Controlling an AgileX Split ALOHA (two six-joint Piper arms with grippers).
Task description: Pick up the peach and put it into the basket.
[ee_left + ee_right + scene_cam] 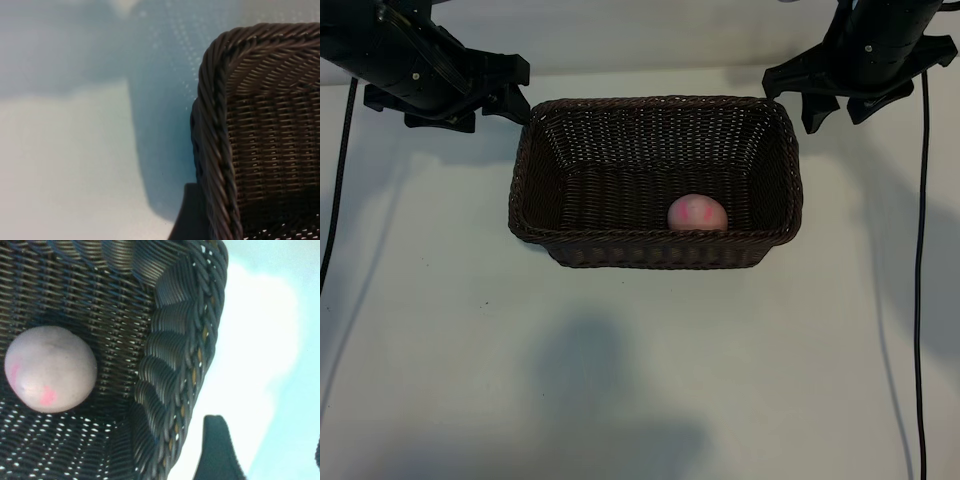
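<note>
Peach (697,213) is seen lying inside the wicker basket (655,245) by its near wall; both grippers, left (510,100) and right (840,108), are best kept apart, empty, at the far corners.

Two matte-black angular arms (420,70), black cables (923,250) trailing down each side.

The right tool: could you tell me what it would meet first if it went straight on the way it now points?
Probably the bare table just outside the basket. The right tool hangs open beside the rim, so it might graze that; the depth is unclear. The peach lies inside, off its line.
</note>
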